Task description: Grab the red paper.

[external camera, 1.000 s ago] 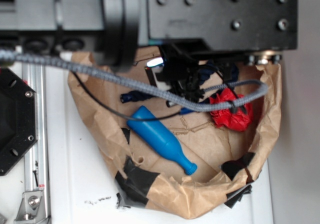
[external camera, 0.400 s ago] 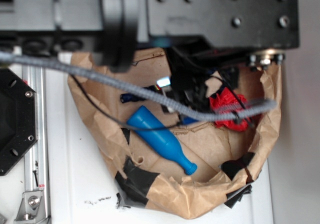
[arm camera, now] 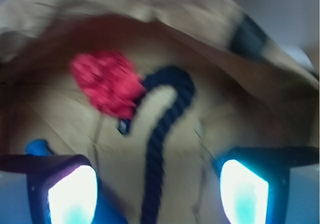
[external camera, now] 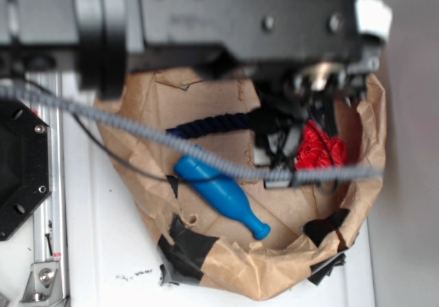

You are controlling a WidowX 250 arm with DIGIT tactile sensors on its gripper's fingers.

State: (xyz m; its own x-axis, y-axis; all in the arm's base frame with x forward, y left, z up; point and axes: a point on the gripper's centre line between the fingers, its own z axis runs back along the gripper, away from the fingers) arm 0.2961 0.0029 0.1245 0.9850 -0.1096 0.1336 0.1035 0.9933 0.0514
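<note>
The red paper (external camera: pixel 319 152) lies on the right side of a crumpled brown paper (external camera: pixel 206 101) nest patched with black tape (external camera: pixel 186 249), close to the nest's right wall. In the exterior view the gripper (external camera: pixel 282 142) hangs below the black arm (external camera: pixel 226 12) just left of the wad, so close that the two may be touching — the picture is too blurred there to say.

In the wrist view the red paper (arm camera: pixel 107 83) sits far and to the left, above the left finger (arm camera: pixel 60 184). The gripper (arm camera: pixel 157 184) is spread wide, its two fingers at the lower corners of the picture with nothing between them except a dark blue rope (arm camera: pixel 162 134). The rope runs up the middle of the gap and hooks at its far end just right of the wad. The wad itself lies outside the span of the fingers, ahead of them and off to the left.

A blue bottle (external camera: pixel 223 196) lies tilted on the brown paper left of the gripper, its narrow neck pointing toward the near right. A grey braided cable (external camera: pixel 137 130) crosses in front of the bottle and the wad, and the dark rope (external camera: pixel 212 122) stretches left from the gripper across the far part of the nest.
</note>
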